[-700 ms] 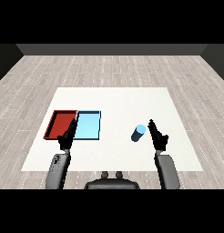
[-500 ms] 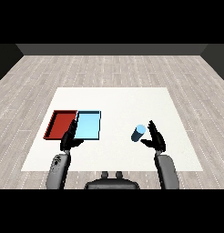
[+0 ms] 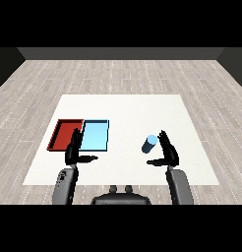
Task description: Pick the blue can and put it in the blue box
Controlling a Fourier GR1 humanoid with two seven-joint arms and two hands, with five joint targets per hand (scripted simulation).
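A: What was the state of the right hand's fingers (image 3: 164,139)?
B: They were straight and spread, pointing away from the robot, with the thumb extended toward the left. The right hand (image 3: 167,153) enclosed nothing.

A: Where was the blue can (image 3: 149,143)?
B: It stood on the white surface (image 3: 133,108), just beside the right hand on its left side. Whether the fingers touched it could not be determined.

A: And the left hand (image 3: 74,150)?
B: Its fingers were likewise extended and apart, thumb pointing right, holding nothing. It was positioned over the near edge of the trays.

A: How were the trays arranged?
B: The red tray (image 3: 62,134) and the light blue tray (image 3: 96,135) lay side by side, touching, well apart from the can.
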